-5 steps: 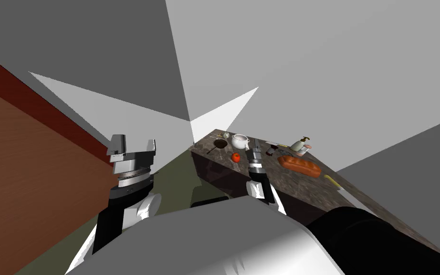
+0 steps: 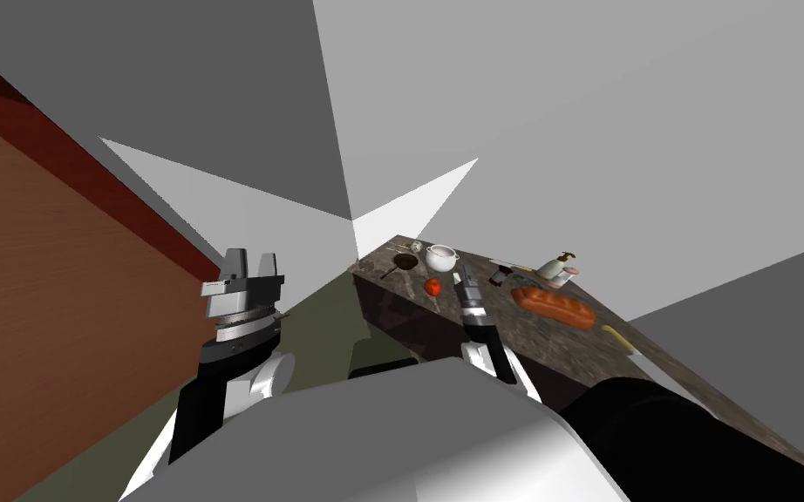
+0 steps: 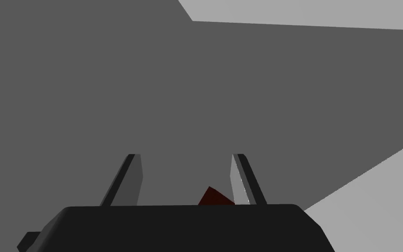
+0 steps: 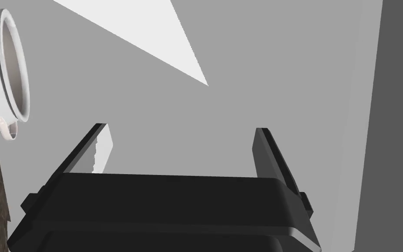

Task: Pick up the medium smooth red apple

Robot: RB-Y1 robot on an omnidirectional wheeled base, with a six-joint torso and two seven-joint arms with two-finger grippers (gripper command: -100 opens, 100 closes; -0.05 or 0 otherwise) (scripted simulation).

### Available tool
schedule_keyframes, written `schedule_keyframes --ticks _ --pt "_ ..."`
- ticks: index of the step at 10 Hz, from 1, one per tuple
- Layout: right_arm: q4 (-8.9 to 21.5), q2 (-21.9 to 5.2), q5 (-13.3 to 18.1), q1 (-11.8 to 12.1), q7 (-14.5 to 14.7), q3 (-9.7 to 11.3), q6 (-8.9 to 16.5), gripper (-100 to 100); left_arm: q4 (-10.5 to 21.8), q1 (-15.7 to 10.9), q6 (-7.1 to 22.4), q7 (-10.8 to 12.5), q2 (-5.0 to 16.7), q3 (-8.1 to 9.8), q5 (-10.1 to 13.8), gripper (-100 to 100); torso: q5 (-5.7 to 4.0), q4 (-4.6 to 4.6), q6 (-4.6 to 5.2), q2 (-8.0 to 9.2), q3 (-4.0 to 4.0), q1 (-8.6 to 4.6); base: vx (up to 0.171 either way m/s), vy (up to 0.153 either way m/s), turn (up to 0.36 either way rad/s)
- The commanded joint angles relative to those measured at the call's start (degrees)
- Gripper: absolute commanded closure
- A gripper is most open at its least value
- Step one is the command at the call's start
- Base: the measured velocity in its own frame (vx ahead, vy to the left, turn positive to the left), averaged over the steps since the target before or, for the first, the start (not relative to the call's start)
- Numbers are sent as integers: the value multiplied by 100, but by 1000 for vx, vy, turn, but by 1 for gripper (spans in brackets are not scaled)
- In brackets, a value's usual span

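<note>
**Item:** apple [image 2: 432, 286]. Quantity: one. Red, round and smooth-skinned.

**Location:** it lay on the dark mottled table [image 2: 527, 335] near the front edge. The white pot [image 2: 440, 257] stood just behind it and the dark pan [image 2: 404, 261] was near on the other side.

**Handling (judged):** probably firm and fairly light, not fragile. The glossy curve could slip between thin blades. The best hold looked to be across the widest girth, fingers on opposite sides, coming down from above.

**Tools, two:**
- The right tool [image 2: 463, 280] hung over the table just beside the apple, apart from it. Its fingers were spread with nothing between them. Its own camera looked past the pot's rim and did not face the apple.
- The left tool [image 2: 252, 261] was raised well off to the side, away from the table. Its fingers were also parted and empty.

**Other stock on the table:**
- one brown loaf [image 2: 554, 305]
- one pump bottle [image 2: 555, 266]
- one small dark jar [image 2: 499, 276]
- one pale round object [image 2: 416, 247], kind not determinable
- one yellow object [image 2: 616, 335] near the far end, too small to identify
</note>
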Motion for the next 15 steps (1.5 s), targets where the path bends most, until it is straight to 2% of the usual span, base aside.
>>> schedule_keyframes --ticks 1,2,7,8,9,10,11,12,13,14,15 --pt "78 -207 64 286 131 -108 -38 -100 0 0 0 0 0 0 0 0 0 0 0 0 0 0 -26 6 134" --pt "78 -207 64 326 131 -108 -38 -100 0 0 0 0 0 0 0 0 1 0 -1 -2 -1 5 -13 7 29" --pt "606 -1047 323 1347 594 -463 -232 -100 0 1 0 0 0 0 0 0 5 -4 -1 -22 -12 20 17 39 165" --pt "606 -1047 323 1467 594 -463 -232 -100 0 1 0 0 0 0 0 0 5 -6 -1 -27 -15 22 31 32 54" --pt "744 -1243 384 1639 692 -522 -281 -100 0 1 0 0 0 0 0 0 4 -6 1 -26 -15 17 30 37 143" --pt "744 -1243 384 1729 692 -522 -281 -100 0 1 0 0 0 0 0 0 5 -5 -2 -26 -15 18 25 24 64" --pt "896 -1446 447 1925 791 -577 -334 -100 0 1 0 0 0 0 0 0 4 -5 2 -24 -14 15 31 39 143" --pt "896 -1446 447 2002 791 -577 -334 -100 0 1 0 0 0 0 0 0 4 -5 -1 -25 -14 18 26 32 73" --pt "1060 -1654 512 2234 890 -627 -388 -100 0 1 0 0 0 0 0 0 5 -5 1 -24 -14 18 38 41 141" --pt "1060 -1654 512 2284 890 -627 -388 -100 0 1 0 0 0 0 0 0 5 -5 -2 -28 -16 19 38 29 71" --pt "1235 -1867 578 2440 989 -671 -445 -100 0 1 0 0 0 0 0 0 4 -6 1 -28 -16 16 42 34 165"
